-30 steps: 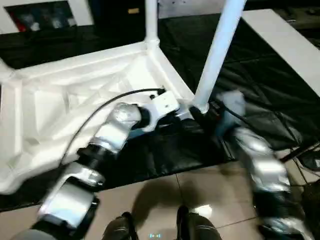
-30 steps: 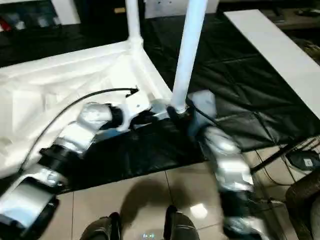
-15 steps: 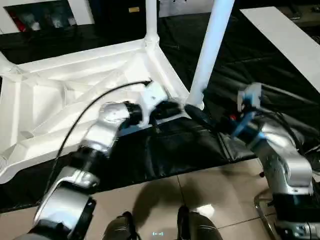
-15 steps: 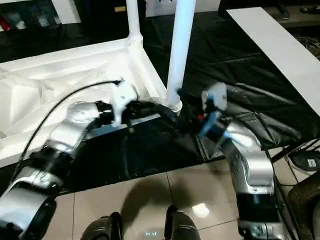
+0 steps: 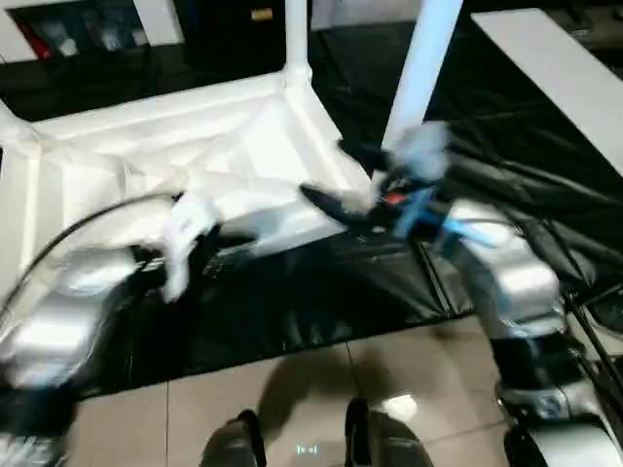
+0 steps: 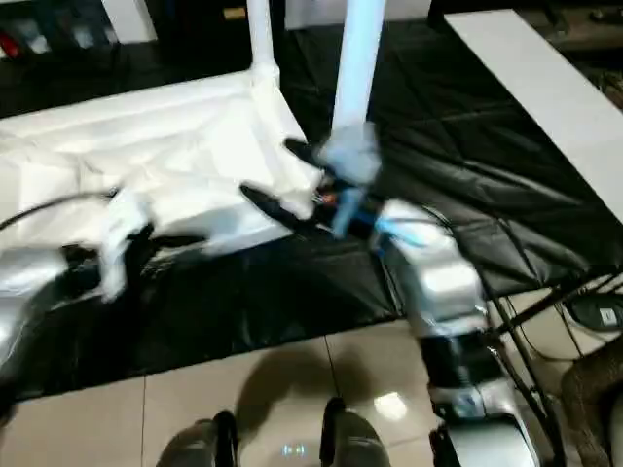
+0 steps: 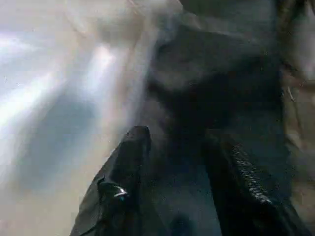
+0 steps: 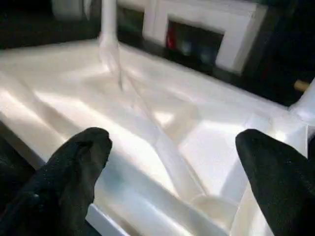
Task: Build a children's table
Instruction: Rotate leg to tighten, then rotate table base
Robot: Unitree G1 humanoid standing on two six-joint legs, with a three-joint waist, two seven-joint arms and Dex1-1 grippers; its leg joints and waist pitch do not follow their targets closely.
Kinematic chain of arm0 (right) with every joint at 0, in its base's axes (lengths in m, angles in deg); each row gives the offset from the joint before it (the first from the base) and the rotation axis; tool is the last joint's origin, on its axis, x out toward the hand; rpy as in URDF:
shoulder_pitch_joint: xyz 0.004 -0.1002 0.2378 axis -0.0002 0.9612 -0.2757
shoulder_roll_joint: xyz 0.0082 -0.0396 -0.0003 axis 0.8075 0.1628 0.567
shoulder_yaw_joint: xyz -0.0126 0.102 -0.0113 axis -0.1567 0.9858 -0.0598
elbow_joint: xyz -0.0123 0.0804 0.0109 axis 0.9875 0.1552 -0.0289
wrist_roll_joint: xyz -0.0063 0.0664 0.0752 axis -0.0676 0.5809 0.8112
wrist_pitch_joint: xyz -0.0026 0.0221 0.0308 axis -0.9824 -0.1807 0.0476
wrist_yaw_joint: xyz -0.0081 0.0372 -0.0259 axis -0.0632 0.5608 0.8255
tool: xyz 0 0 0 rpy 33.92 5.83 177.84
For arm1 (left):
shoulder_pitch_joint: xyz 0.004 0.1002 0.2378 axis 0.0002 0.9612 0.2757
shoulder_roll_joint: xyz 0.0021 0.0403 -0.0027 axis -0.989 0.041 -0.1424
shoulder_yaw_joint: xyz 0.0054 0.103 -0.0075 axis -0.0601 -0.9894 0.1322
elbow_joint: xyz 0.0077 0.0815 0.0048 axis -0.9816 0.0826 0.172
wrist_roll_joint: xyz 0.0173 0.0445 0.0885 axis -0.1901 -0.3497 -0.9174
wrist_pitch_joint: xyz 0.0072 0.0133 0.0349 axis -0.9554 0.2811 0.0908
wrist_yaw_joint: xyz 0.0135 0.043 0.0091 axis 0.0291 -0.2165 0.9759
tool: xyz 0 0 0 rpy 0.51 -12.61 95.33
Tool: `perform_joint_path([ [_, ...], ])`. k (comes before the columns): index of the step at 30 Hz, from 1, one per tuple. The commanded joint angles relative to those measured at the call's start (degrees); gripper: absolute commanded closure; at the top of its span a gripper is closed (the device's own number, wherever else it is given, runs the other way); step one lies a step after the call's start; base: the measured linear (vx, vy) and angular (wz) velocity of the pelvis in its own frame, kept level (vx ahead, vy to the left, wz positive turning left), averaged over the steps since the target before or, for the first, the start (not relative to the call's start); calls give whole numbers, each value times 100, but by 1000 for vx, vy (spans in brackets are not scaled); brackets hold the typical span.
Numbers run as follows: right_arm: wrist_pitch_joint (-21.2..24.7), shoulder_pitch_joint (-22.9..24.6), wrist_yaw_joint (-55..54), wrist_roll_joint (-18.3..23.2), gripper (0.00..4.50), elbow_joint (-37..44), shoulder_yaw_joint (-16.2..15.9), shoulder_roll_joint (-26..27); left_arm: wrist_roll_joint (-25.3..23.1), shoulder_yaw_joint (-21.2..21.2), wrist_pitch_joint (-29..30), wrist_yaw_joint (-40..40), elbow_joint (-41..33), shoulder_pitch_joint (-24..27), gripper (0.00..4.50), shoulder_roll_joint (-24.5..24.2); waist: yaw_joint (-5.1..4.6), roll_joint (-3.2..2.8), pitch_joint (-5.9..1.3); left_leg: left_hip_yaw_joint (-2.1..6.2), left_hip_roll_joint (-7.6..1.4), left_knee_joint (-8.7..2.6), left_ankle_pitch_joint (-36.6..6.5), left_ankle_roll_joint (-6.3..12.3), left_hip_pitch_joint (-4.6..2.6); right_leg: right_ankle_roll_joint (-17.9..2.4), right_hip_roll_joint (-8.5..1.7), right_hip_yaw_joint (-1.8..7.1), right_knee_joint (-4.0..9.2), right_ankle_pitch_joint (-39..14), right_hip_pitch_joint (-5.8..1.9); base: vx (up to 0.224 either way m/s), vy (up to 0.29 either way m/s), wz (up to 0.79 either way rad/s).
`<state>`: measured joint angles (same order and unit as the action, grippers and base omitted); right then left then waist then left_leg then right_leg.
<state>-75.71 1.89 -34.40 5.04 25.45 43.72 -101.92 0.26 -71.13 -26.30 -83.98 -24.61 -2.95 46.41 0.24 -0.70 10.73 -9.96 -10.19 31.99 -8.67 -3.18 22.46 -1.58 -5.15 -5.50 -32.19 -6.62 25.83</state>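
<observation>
the small white plastic children's table (image 5: 185,165) is laid upside down on the black-covered work table (image 5: 506,146). the right gripper (image 5: 336,180) is spread wide before its ribbed underside; the left gripper (image 7: 184,147) is held apart, empty.

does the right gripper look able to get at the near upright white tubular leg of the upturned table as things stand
Probably yes. The right gripper is open wide, holding nothing, right beside the near upright white tubular leg at its corner socket on the upturned white plastic table, with nothing between them.
</observation>
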Motion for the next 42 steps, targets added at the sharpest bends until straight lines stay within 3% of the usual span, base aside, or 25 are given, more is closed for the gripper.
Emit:
perform_joint_path([
  [1,-209,-106,-262,-444,0,-277,-248,7,-88,-9,246,32,-286,168,225,-106,3,-67,-428,36,-235,-350,-1516,259,-171,-1066,-286,348,350,-2357,-336,0,0,0],
  [3,-730,-304,-800,-1158,0,-851,-562,-109,-433,-47,372,385,-330,390,225,-129,-8,-63,-422,66,-256,-370,-1516,180,-140,-1072,-265,335,311,-2245,-349,0,0,0],
  [5,-981,-385,-1032,-1407,0,-1101,-656,-173,-520,-89,446,516,-387,477,225,-186,-18,-69,-424,55,-233,-354,-1609,160,-157,-1044,-264,347,323,-2234,-351,0,0,0],
  [6,-1127,-436,-1185,-1543,0,-1263,-695,-209,-581,-117,489,601,-419,526,225,-222,-6,-104,-398,73,-245,-368,-1693,142,-141,-1042,-267,344,311,-2203,-348,0,0,0],
  [7,-1355,-566,-1561,-1742,0,-1680,-658,-267,-744,-165,580,886,-439,581,225,-284,-18,-91,-401,60,-232,-351,-1709,182,-147,-1073,-268,356,314,-2128,-345,0,0,0],
  [16,-1839,-1042,-2383,-1975,0,-3100,-255,-754,-1263,-252,530,1551,-221,505,225,-261,2,-79,-439,46,-209,-306,-1611,279,-137,-1247,-245,357,261,-1733,-381,0,0,0],
  [23,-2279,-1371,-2551,-1984,0,-4118,23,-1496,-1276,-247,444,1966,-198,375,225,-31,43,-37,-432,29,-181,-257,-1662,395,-124,-1149,-234,329,304,-2084,-368,0,0,0],
  [27,-2408,-1488,-2510,-1774,0,-4546,239,-1726,-1115,-197,268,1993,-349,515,225,114,48,-10,-444,39,-161,-238,-1669,446,-81,-1102,-224,306,299,-2101,-396,0,0,0],
  [29,-2488,-1450,-2414,-1615,0,-4556,366,-1736,-961,-93,188,2042,-495,640,225,251,-8,-9,-433,52,-157,-236,-1642,518,-28,-1141,-236,292,292,-2039,-419,0,0,0],
  [33,-2426,-1158,-1836,-997,0,-4184,670,-1516,-304,361,351,2038,-872,991,206,602,-77,-17,-445,37,-158,-214,-1595,663,-23,-1247,-231,281,297,-1904,-415,0,0,0],
  [35,-2254,-916,-1418,-626,0,-3801,766,-1401,-5,581,448,1851,-1077,1287,206,581,-121,-16,-418,38,-171,-218,-1612,772,2,-1243,-223,265,315,-1968,-418,0,0,0],
  [38,-1831,-434,-699,123,0,-2990,900,-1181,544,1028,503,1336,-1375,1850,206,407,-112,-42,-390,50,-219,-254,-1687,732,-24,-1120,-209,264,353,-2284,-385,0,0,0],
  [39,-1679,-291,-444,360,0,-2724,885,-1137,660,1149,527,1166,-1417,1969,206,313,-104,-22,-360,36,-206,-257,-1758,724,-45,-1098,-186,266,383,-2390,-354,0,0,0],
  [40,-1427,-3,-46,745,0,-2192,789,-1079,779,1417,526,941,-1390,2118,206,140,-79,-55,-322,54,-225,-297,-1895,670,-51,-968,-185,267,403,-2611,-346,0,0,0],
  [42,-1215,282,291,1020,0,-1698,619,-1060,879,1710,637,677,-1277,2207,206,-146,-55,-71,-294,68,-235,-326,-2055,577,-100,-849,-169,269,432,-2830,-313,0,0,0],
])
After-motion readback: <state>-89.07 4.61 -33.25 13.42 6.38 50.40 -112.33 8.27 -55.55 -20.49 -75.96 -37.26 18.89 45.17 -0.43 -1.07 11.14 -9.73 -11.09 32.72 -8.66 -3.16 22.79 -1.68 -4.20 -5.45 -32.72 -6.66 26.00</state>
